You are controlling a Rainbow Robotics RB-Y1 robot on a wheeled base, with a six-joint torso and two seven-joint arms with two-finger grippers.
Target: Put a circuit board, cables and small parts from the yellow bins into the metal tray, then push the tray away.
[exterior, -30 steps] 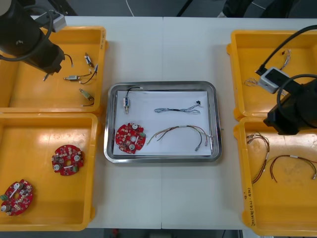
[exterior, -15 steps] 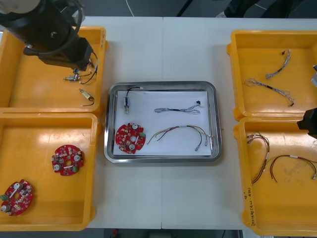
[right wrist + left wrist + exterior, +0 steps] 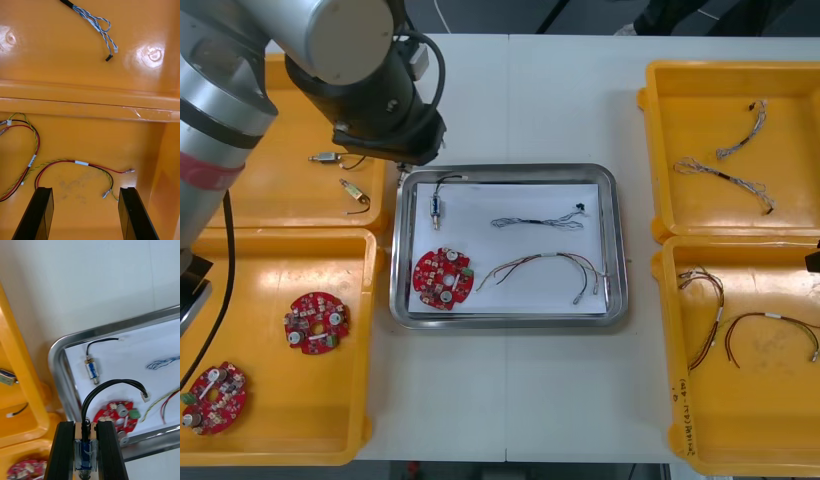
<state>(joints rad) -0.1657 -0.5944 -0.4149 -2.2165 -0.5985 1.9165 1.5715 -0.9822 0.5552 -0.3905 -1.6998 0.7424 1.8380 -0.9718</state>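
My left gripper (image 3: 86,424) is shut on a small metal part (image 3: 85,450) whose black cable (image 3: 108,384) loops up from the fingers. It hangs over the far left corner of the metal tray (image 3: 620,240), where the left arm (image 3: 380,110) shows in the front view. On the tray's white inside lie a red circuit board (image 3: 442,279), a small metal part (image 3: 435,208), a blue and white cable (image 3: 538,221) and a red and yellow cable (image 3: 545,268). My right gripper (image 3: 86,191) stands open above red and yellow cables (image 3: 75,165) in the near right bin.
The far left yellow bin (image 3: 240,190) holds small metal parts (image 3: 355,193). Two circuit boards (image 3: 317,323) lie in the near left bin. Blue and white cables (image 3: 725,175) are in the far right bin, red and yellow cables (image 3: 740,330) in the near right one.
My left arm has swung right from the far left bin to the tray's far left corner. The right arm has drawn back to the right edge of the front view.
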